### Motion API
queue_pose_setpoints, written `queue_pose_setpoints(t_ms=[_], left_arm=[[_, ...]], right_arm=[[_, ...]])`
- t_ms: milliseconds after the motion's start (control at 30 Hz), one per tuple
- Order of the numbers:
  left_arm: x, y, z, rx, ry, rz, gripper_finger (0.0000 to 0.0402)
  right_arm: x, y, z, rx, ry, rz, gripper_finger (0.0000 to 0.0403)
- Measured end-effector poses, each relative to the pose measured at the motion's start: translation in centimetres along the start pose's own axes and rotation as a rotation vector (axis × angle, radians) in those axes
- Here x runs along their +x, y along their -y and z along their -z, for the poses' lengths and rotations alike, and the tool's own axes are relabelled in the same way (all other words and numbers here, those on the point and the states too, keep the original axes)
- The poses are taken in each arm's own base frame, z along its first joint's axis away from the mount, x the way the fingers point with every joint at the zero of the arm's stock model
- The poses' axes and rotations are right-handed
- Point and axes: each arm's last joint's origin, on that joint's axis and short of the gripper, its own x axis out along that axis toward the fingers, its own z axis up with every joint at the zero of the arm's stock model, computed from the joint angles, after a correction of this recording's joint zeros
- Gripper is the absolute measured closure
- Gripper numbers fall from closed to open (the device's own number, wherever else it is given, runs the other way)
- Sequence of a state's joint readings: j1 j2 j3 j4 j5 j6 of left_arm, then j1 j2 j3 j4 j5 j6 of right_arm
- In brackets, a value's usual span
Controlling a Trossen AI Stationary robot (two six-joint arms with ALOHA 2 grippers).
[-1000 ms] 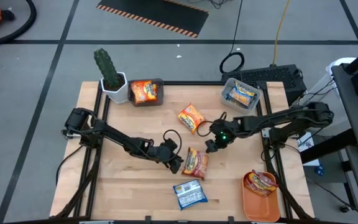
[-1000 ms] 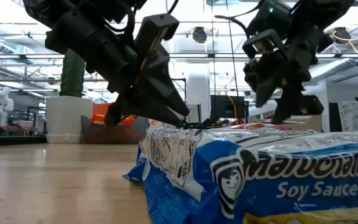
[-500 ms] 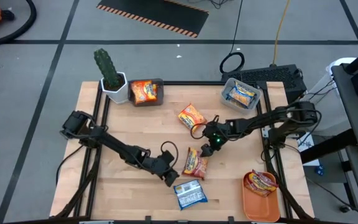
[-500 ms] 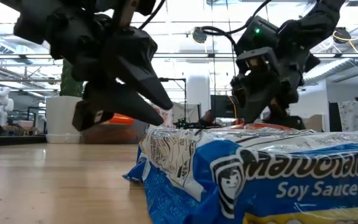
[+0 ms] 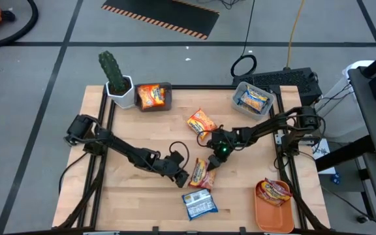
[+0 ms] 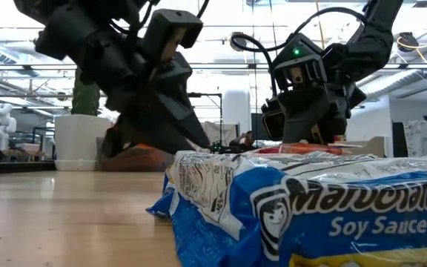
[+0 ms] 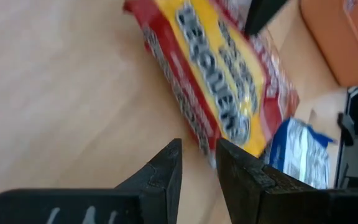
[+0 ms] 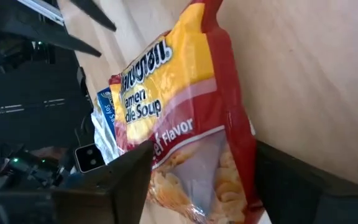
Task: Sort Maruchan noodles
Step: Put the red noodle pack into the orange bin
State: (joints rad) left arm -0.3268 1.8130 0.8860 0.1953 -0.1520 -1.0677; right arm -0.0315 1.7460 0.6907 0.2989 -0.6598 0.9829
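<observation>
Two end effectors meet at a red-yellow noodle packet (image 5: 201, 172) mid-counter (image 5: 136, 196): right end effector (image 5: 214, 158) straddles its far end, fingers wide; left end effector (image 5: 187, 180), nearly closed, holds nothing.

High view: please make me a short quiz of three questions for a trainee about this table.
1. True or false: the right gripper straddles the red-yellow noodle packet.
2. What stands in the white pot? A cactus; B packet; C nothing.
3. How many noodle packets lie on the bare table, outside the dark bin, clear bin and orange tray?
Key: 1 true; 2 A; 3 three.
</observation>
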Motion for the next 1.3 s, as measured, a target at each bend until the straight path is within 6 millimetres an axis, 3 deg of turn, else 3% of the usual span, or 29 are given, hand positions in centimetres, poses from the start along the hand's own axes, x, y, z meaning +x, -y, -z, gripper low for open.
queue_pose_setpoints(t_ms=[233,500,967,1300], left_arm=[[0.2,-0.3,-1.3,0.018,0.044,0.019,0.0300],[0.2,-0.3,-1.4,-0.015,0.047,0.019,0.0300],[0.1,-0.4,-1.8,-0.065,0.056,0.022,0.0300],[-0.1,-0.2,-2.2,-0.138,0.059,0.055,0.0300]], right_arm=[[0.0,-0.2,0.0,-0.014,-0.010,-0.024,0.0224],[0.0,-0.3,-0.1,-0.033,-0.005,-0.041,0.0306],[-0.1,-1.3,-0.3,-0.020,-0.055,-0.161,0.0334],[-0.7,-1.8,-0.3,-0.035,-0.067,-0.186,0.0398]])
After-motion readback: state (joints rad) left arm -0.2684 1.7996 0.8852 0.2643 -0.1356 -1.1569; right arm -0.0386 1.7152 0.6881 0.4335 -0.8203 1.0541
